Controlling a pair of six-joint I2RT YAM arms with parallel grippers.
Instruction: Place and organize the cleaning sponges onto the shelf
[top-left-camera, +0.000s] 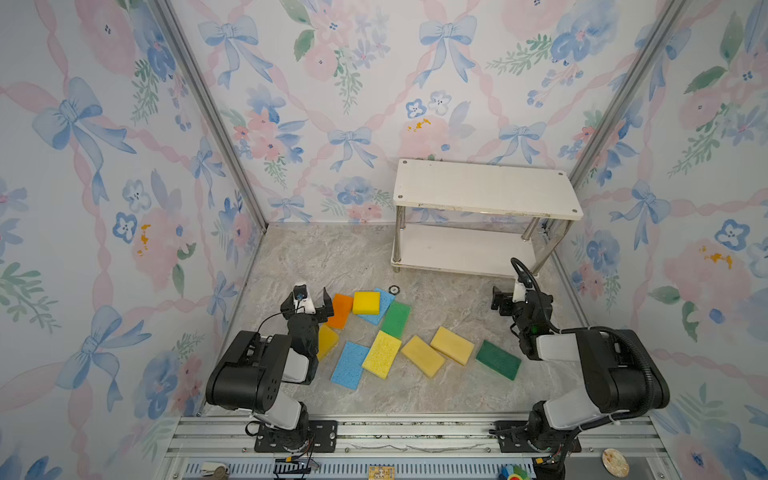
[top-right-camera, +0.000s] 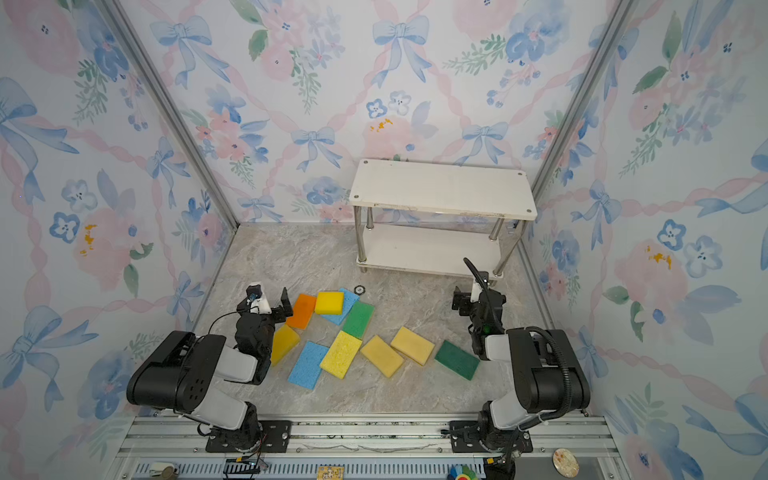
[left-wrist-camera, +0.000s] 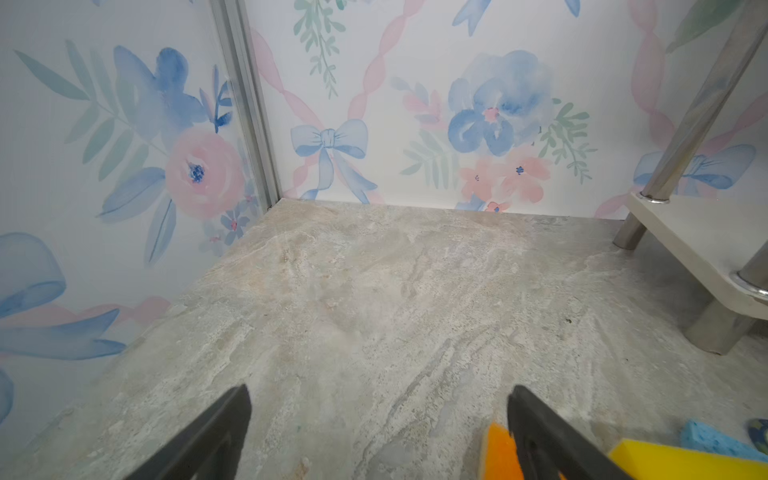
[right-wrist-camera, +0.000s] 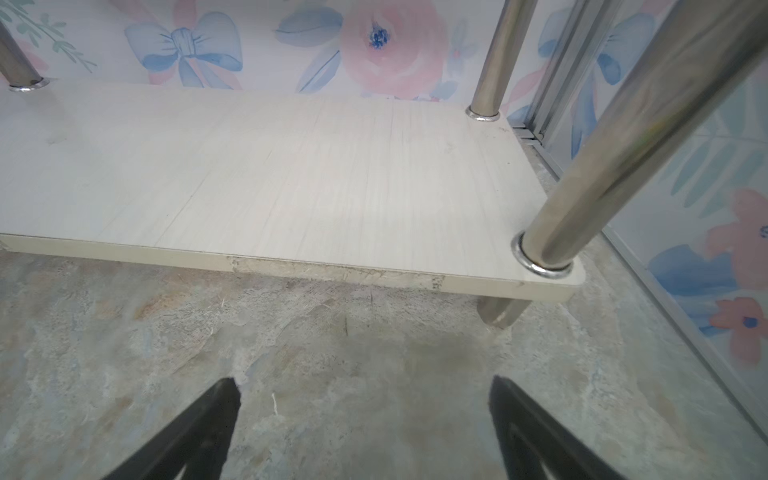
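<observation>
Several cleaning sponges lie loose on the floor in both top views: orange (top-left-camera: 340, 311), yellow (top-left-camera: 366, 302) on top of a blue one (top-left-camera: 385, 300), light green (top-left-camera: 396, 319), another blue (top-left-camera: 350, 365), bright yellow (top-left-camera: 381, 354), two tan-yellow (top-left-camera: 422, 356) (top-left-camera: 452, 345) and dark green (top-left-camera: 498, 359). The white two-tier shelf (top-left-camera: 484, 187) stands empty at the back right. My left gripper (top-left-camera: 308, 294) (left-wrist-camera: 379, 390) is open just left of the orange sponge (left-wrist-camera: 496, 453). My right gripper (top-left-camera: 513, 291) (right-wrist-camera: 362, 380) is open over bare floor, facing the shelf's lower board (right-wrist-camera: 291, 166).
A yellow-orange sponge (top-left-camera: 328, 340) is partly hidden under my left arm. A small round disc (top-left-camera: 394, 289) lies on the floor beyond the sponges. Chrome legs (right-wrist-camera: 615, 158) stand at the shelf's corners. Floral walls close in the left, back and right sides.
</observation>
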